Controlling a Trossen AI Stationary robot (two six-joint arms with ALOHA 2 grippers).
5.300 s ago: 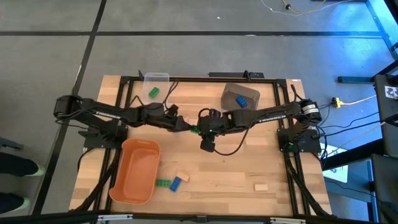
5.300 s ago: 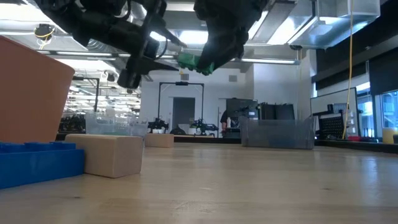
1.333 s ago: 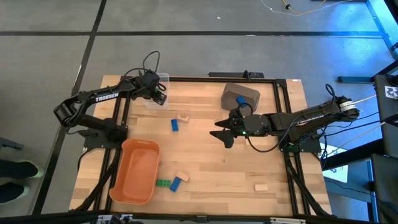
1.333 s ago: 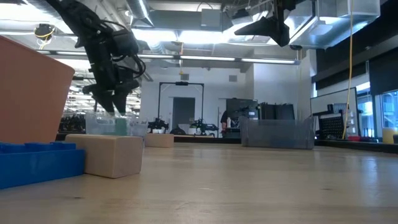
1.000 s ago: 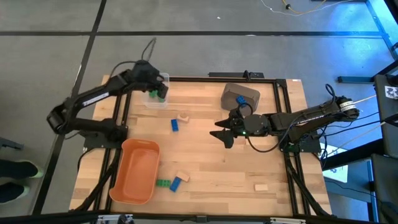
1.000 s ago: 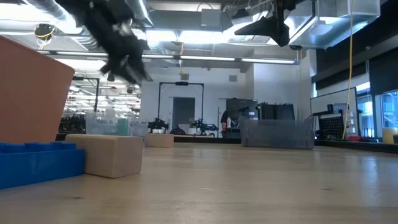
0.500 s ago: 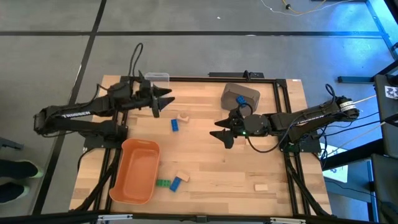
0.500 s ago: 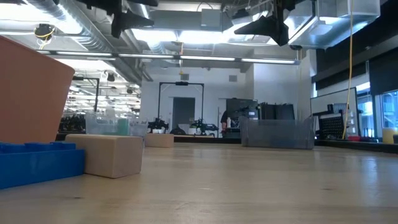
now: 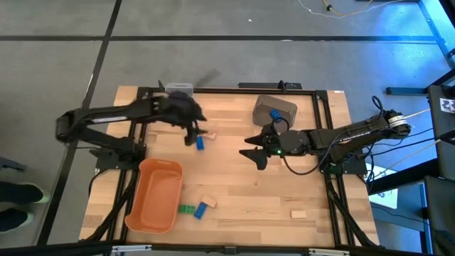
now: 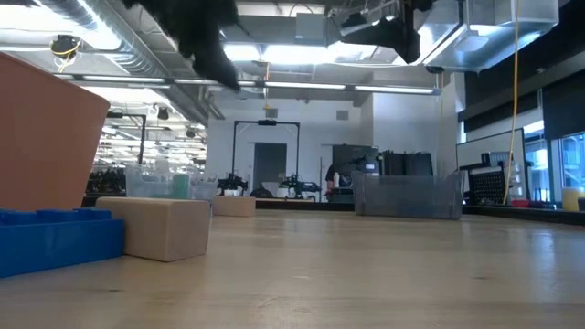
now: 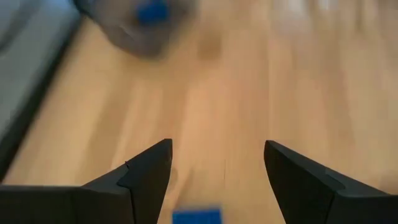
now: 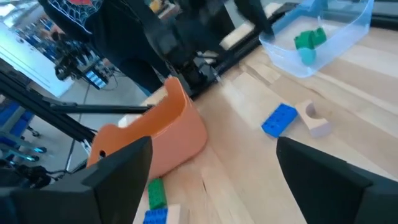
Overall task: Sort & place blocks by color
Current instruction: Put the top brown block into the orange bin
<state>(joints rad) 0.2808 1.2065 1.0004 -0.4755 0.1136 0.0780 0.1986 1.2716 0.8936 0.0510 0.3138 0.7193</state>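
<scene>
1. Since half a second ago the left claw (image 9: 190, 136) has swung from beside the clear tub (image 9: 178, 90) toward the table's middle; it now hangs high above the table, near a blue block (image 9: 200, 144). The right arm has not shifted.
2. Left claw: fingers spread apart, nothing between them; in its wrist view the same blue block (image 11: 196, 216) sits below the gap.
3. A tan block (image 9: 210, 133) lies just beside that blue block, on the bare tabletop (image 9: 313, 178).
4. Green blocks (image 12: 309, 42) lie inside the clear tub at the far left corner.
5. A blue block (image 9: 274, 114) sits in the dark grey bin (image 9: 274, 109) at the far edge.
6. Near the front edge, beside the orange tub (image 9: 155, 195): a green block (image 9: 186, 209), a blue block (image 9: 201, 210) and a tan block (image 9: 209, 202), close together. Another tan block (image 9: 298, 213) lies apart, toward the right.
7. Right claw (image 9: 254, 151) waits near mid-table, fingers wide apart, empty.
</scene>
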